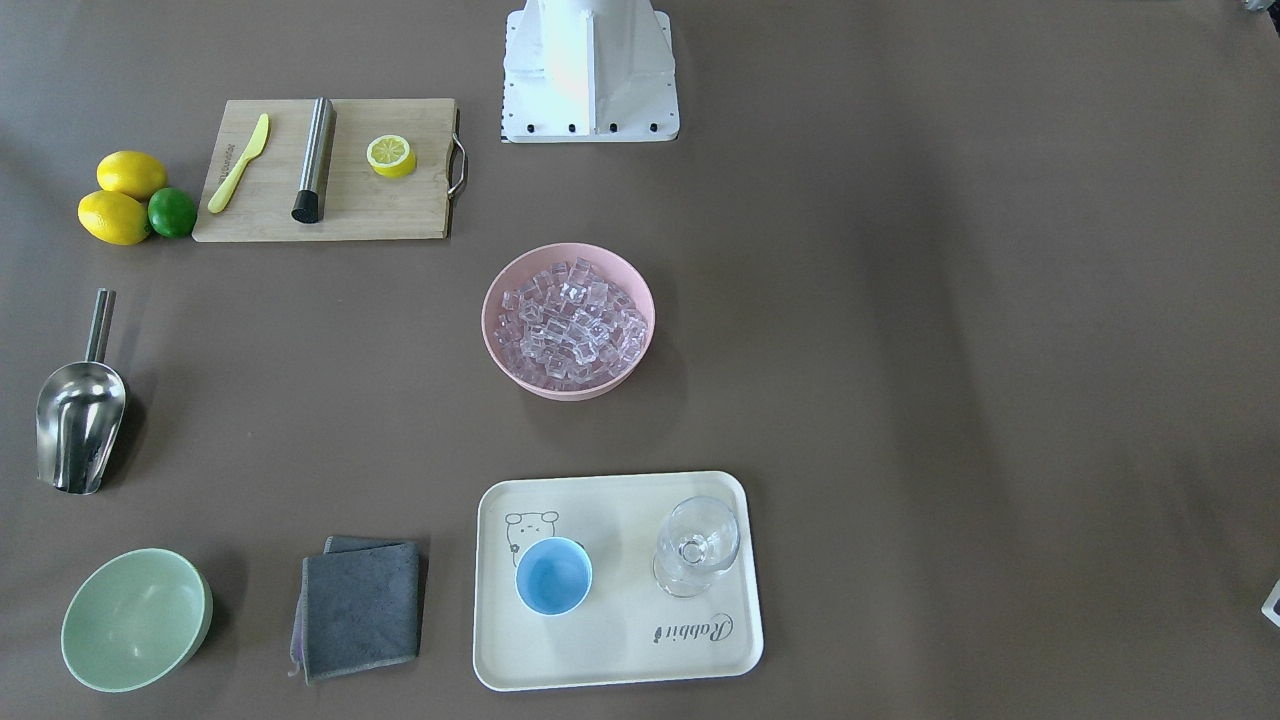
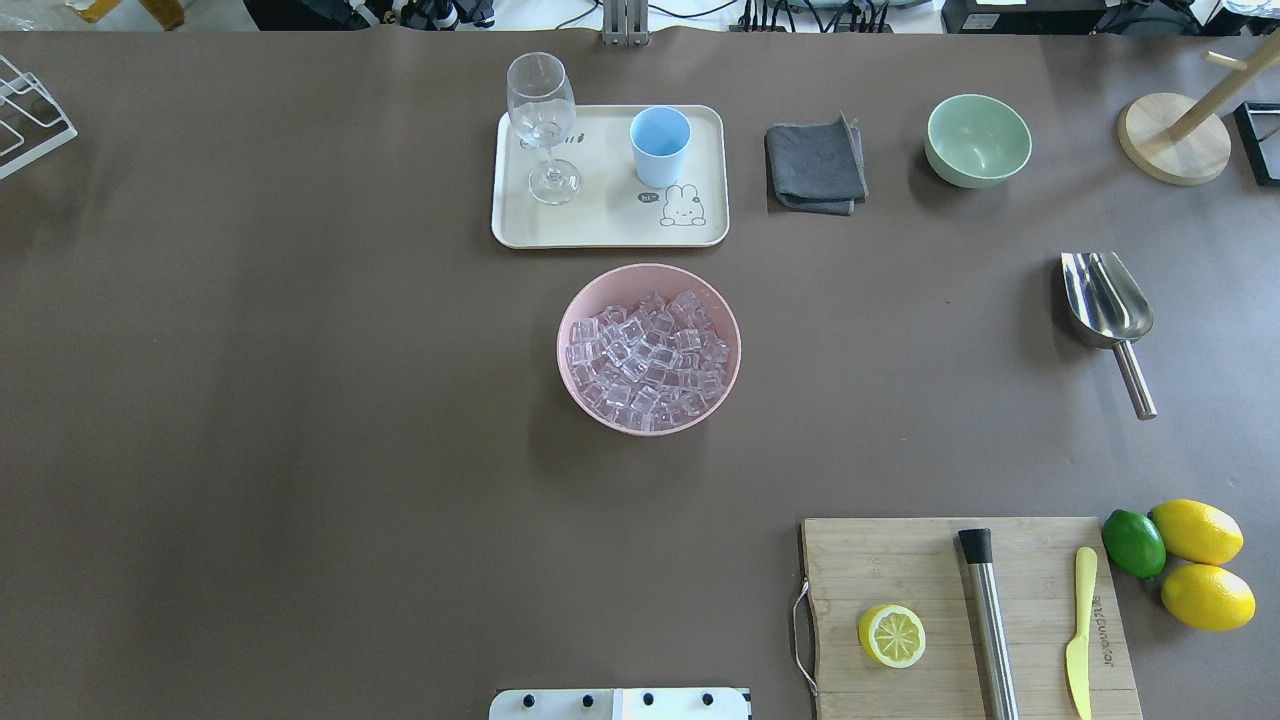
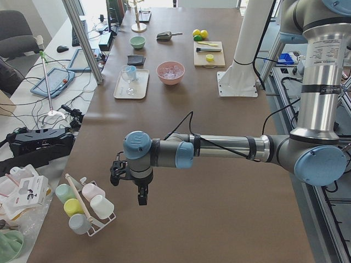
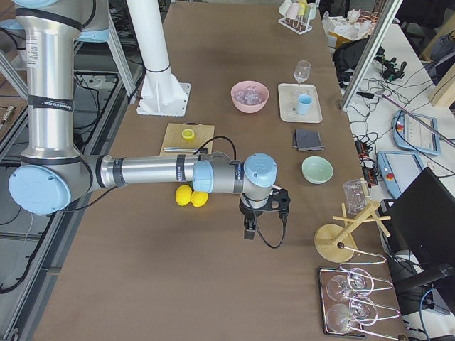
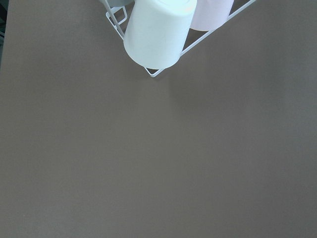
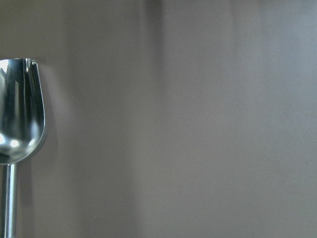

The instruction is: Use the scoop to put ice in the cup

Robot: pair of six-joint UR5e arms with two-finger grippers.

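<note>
The ice point(image 1: 570, 320) fills a pink bowl point(image 2: 572, 378) at the table's middle. The light-blue cup point(image 1: 553, 575) stands upright and empty on a cream tray point(image 1: 620, 650), also in the overhead view point(image 2: 660, 145). The steel scoop point(image 2: 1105, 300) lies on the table at the robot's right, handle toward the robot; it shows at the left edge of the right wrist view point(image 6: 17, 124). My right gripper point(image 4: 249, 229) hangs above the table near the scoop's place. My left gripper point(image 3: 141, 194) hangs far off at the table's left end. I cannot tell whether either is open or shut.
A wine glass point(image 2: 541, 115) shares the tray. A grey cloth point(image 2: 815, 165) and a green bowl point(image 2: 977, 140) lie beyond the scoop. A cutting board point(image 2: 960, 560) holds a lemon half, a steel cylinder and a yellow knife, with lemons and a lime beside it. A cup rack point(image 5: 158, 34) stands near my left gripper.
</note>
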